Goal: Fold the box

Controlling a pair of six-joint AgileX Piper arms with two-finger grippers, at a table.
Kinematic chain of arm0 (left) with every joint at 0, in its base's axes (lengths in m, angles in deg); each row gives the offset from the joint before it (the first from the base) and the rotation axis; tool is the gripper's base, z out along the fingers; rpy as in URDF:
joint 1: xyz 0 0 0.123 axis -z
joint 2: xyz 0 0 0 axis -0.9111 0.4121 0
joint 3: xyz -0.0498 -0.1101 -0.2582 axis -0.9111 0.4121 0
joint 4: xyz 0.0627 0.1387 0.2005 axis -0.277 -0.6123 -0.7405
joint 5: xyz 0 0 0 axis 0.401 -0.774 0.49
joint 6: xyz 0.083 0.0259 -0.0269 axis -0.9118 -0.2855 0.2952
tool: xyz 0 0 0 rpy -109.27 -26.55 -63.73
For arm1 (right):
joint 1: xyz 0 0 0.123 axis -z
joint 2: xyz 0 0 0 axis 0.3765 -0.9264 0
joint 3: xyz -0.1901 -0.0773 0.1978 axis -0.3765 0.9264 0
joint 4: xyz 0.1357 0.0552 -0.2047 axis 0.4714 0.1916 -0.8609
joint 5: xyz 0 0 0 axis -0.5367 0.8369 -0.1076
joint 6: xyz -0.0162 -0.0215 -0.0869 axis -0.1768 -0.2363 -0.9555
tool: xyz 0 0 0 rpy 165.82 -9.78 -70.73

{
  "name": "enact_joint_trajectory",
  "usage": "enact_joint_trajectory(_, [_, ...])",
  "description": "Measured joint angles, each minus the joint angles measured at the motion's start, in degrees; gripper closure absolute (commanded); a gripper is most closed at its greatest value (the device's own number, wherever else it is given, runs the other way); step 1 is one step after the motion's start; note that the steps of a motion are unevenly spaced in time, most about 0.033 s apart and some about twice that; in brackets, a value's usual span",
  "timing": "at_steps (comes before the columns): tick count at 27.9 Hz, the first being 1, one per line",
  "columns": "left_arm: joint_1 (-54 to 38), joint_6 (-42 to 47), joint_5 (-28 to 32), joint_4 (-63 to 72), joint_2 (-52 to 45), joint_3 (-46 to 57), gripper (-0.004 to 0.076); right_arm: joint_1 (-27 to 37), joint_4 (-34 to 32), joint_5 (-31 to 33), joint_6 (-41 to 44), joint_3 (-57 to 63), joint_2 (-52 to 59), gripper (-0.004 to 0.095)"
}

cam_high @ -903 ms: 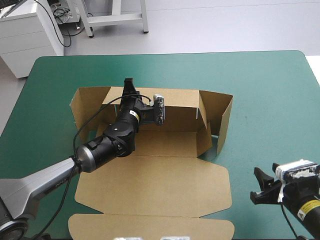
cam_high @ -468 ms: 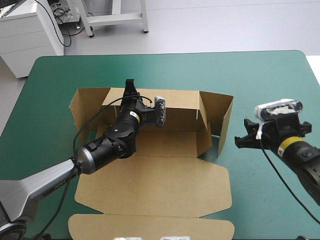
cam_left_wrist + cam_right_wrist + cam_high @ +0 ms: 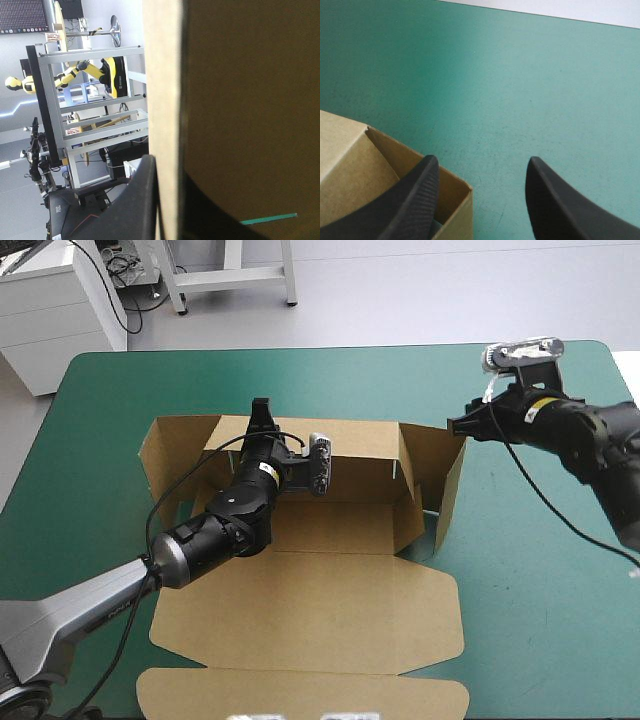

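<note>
The brown box (image 3: 330, 610) lies partly raised in the middle of the table. Its back wall (image 3: 355, 448) and right wall (image 3: 447, 480) stand up, and the lid lies flat toward the front. My left gripper (image 3: 258, 408) sits on the back wall's top edge near its left end. In the left wrist view this gripper (image 3: 167, 165) is shut on the box, with the board's edge (image 3: 165, 90) running between the black fingers. My right gripper (image 3: 456, 426) hovers open at the far corner of the right wall. From the right wrist, that gripper (image 3: 482, 160) stands over the box corner (image 3: 380, 170).
A side flap (image 3: 170, 455) spreads outward at the box's left end. Bare teal-green cover (image 3: 545, 570) lies to the right of the box and beyond its far side (image 3: 520, 75). The lid's front flap (image 3: 300, 690) reaches close to the table's near edge.
The right arm has swung from the table's front right, past the box's right side, to the far corner of the right wall. The left arm and the box have stayed put.
</note>
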Motion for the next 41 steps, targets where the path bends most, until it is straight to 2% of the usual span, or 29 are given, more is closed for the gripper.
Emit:
enact_joint_trajectory(3, [0.0, 0.0, 0.1, 0.0, 0.0, 0.0, 0.0731, 1.4, 4.5, 4.0, -4.2, -5.4, -5.6, 0.0414])
enact_joint_trajectory(8, [0.0, 0.0, 0.3, 0.0, 0.0, 0.0, 0.0731, 1.7, 6.7, 11.5, -7.8, -14.3, -14.5, 0.0414])
enact_joint_trajectory(17, [0.0, 0.0, 0.4, 0.2, -0.1, 0.0, 0.0731, 1.7, 8.2, 17.2, -11.5, -23.6, -24.0, 0.0451])
enact_joint_trajectory(24, [0.0, 0.0, 0.6, 0.2, -0.1, 0.0, 0.0731, 1.7, 13.7, 19.3, -16.3, -24.0, -26.0, 0.0458])
enact_joint_trajectory(31, [0.0, 0.0, 0.6, 0.2, -0.1, 0.0, 0.0731, 1.7, 14.3, 25.5, -18.7, -24.1, -26.1, 0.0495])
enact_joint_trajectory(35, [0.0, 0.0, 0.6, 0.2, -0.1, 0.0, 0.0731, 1.7, 14.2, 26.7, -19.0, -23.9, -26.0, 0.0495])
enact_joint_trajectory(41, [0.0, 0.0, 0.6, 0.2, -0.1, 0.0, 0.0731, 1.7, 14.6, 26.7, -20.7, -14.9, -20.0, 0.0495])
